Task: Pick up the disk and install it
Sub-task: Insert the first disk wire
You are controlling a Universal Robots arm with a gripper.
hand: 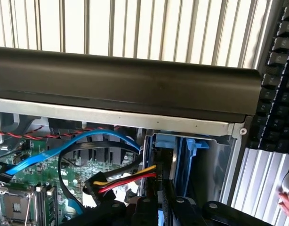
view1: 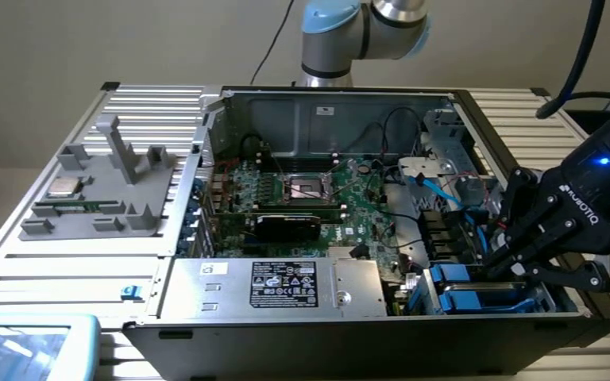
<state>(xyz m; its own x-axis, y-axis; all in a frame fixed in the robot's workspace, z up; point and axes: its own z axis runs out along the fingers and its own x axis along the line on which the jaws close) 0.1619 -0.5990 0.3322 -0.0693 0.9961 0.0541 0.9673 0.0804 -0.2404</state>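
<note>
Where pincer [view1: 511,270] [hand: 161,207] dips into drive bay [view1: 419,292] at corner of case [view1: 337,349] on exterior view's right, we see fingers drawn near together, clamped on disk [view1: 472,300] [hand: 181,148] as best we read it. Disk stands on edge in bay, blue carrier showing, long axis running from pincer toward black wall [hand: 135,84]. Just beside it: red-yellow-black cable [hand: 128,176], blue cable [hand: 50,155], motherboard [view1: 316,198]. Open case lies on slatted table [view1: 61,274].

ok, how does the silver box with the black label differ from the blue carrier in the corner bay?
Silver box is bare metal with a black label; blue carrier is bright plastic. The box is far larger than the carrier. The gripper hangs right at the carrier, clear of the box. Both sit inside the open case.
</note>
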